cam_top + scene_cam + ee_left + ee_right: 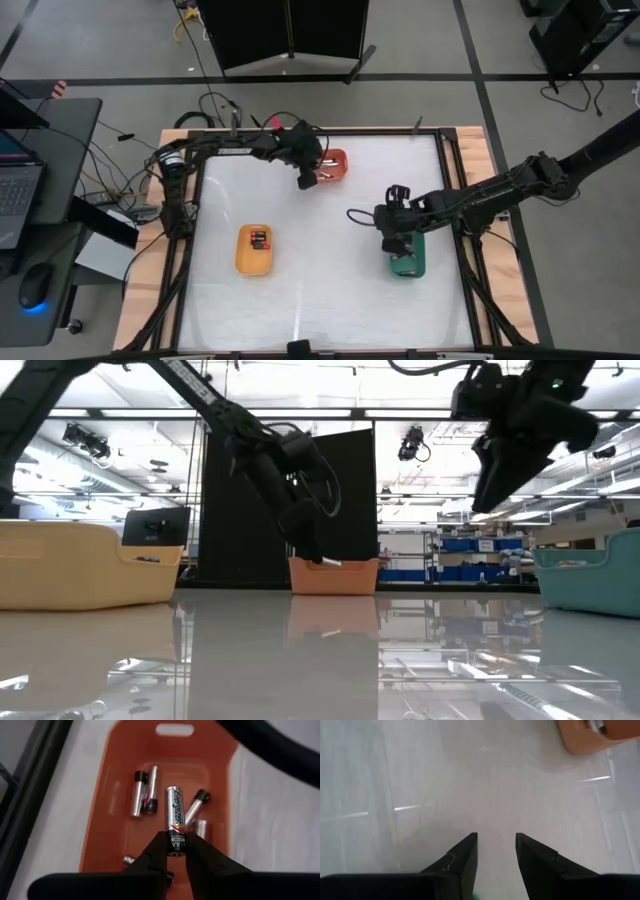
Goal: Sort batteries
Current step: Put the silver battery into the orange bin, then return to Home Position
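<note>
Pinching 1 battery endwise, left gripper fingertips over orange tray (right gripper parted, empty)

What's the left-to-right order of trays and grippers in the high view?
yellow tray → left gripper, shut on a battery over the orange tray → right gripper, open, at the green tray.
</note>
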